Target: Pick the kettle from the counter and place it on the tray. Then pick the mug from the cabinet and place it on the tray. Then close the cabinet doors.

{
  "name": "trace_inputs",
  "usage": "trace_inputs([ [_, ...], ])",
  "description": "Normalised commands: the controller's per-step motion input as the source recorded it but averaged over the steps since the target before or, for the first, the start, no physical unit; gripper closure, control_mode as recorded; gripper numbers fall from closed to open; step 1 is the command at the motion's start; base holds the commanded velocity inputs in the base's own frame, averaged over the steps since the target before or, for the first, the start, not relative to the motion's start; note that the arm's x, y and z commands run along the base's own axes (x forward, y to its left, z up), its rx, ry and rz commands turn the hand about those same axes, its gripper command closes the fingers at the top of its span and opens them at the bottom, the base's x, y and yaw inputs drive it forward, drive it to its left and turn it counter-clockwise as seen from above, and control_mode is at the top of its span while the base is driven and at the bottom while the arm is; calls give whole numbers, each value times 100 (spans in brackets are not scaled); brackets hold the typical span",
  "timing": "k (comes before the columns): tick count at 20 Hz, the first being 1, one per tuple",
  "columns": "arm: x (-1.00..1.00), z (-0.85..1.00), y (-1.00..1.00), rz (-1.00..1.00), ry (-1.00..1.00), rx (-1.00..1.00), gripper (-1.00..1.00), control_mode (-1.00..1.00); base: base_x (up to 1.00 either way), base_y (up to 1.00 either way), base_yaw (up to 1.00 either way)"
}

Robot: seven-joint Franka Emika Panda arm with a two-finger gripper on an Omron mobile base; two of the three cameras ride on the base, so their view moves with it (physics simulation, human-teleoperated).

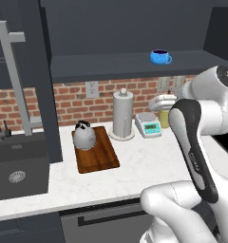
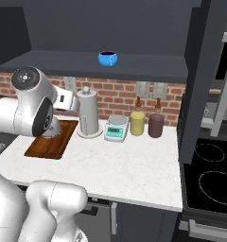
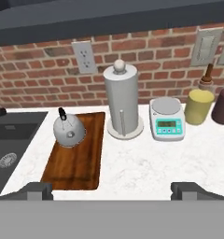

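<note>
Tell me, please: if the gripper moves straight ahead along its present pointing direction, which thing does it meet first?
Probably the paper-towel holder: it stands nearest the middle of the hand view, between the open gripper fingertips. Depth is unclear, so it could reach the bare counter in front instead.

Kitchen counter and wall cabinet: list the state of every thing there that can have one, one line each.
Squat silver-grey metal kettle: upright on the tray, lid on.
Reddish-brown wooden tray: flat on the counter, bearing the kettle.
Bright blue mug: upright on the cabinet shelf.
Charcoal cabinet door: open.
White paper-towel cylinder: upright.
Tool: open, holding nothing.
</note>
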Motion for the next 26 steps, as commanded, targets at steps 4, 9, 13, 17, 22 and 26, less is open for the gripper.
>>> trace_inputs([
  [4, -1, 38, -39, 5, -3, 0, -100, -100, 0, 0, 0],
  [9, 0, 40, -41, 5, -6, 0, -100, -100, 0, 0, 0],
  [13, 0, 25, -26, 5, -11, -3, -100, -100, 0, 0, 0],
  [17, 0, 16, -28, 3, -18, -9, -100, -100, 0, 0, 0],
  [22, 1, 18, -28, 0, -14, -9, -100, -100, 0, 0, 0],
  [26, 19, 22, -16, 0, -1, -6, -100, -100, 0, 0, 0],
])
